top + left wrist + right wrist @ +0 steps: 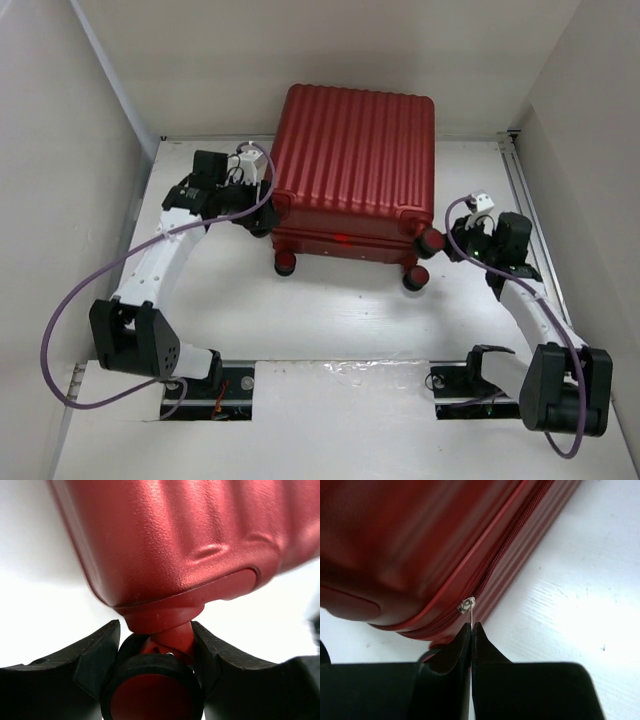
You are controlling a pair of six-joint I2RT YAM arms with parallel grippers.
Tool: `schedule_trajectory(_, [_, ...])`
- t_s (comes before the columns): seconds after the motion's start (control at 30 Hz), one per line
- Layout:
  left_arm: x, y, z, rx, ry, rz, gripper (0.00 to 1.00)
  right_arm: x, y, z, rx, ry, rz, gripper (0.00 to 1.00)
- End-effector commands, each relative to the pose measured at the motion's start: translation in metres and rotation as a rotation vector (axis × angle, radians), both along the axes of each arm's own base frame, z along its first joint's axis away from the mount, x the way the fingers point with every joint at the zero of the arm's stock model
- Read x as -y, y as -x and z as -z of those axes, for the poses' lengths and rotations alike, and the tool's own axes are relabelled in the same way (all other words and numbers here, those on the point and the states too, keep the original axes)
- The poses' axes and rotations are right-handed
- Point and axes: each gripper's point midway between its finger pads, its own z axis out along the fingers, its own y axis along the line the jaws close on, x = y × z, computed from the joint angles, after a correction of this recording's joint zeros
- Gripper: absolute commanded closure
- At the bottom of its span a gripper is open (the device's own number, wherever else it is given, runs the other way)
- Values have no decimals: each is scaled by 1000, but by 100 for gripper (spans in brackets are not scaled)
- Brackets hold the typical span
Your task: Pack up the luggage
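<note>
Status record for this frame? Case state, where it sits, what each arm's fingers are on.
luggage: dark-red ribbed hard-shell, closed, wheels toward the arms
support: lying on the white table
left fingers: clamped either side of a corner wheel at the near left of the case
right fingers: shut on the metal zipper pull at the near right corner
contents: not visible

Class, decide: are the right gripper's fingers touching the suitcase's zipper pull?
Touching. The right wrist view shows the right gripper with its fingers shut together on the thin metal zipper pull hanging from the luggage.
</note>
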Motion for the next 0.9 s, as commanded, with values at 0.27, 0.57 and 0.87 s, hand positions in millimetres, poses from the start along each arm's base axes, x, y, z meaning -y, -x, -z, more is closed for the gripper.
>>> schedule_trajectory(0.27, [-101, -171, -142, 568, -286, -187, 100, -65, -29, -54, 223, 86, -27, 100])
schedule_trajectory(0.57, [20, -28, -124, 711, -206, 559, 0, -142, -15, -43, 201, 59, -172, 100])
schedule_trajectory(0.87, [125, 118, -69, 423, -131, 757, 0, -161, -17, -37, 180, 52, -192, 100])
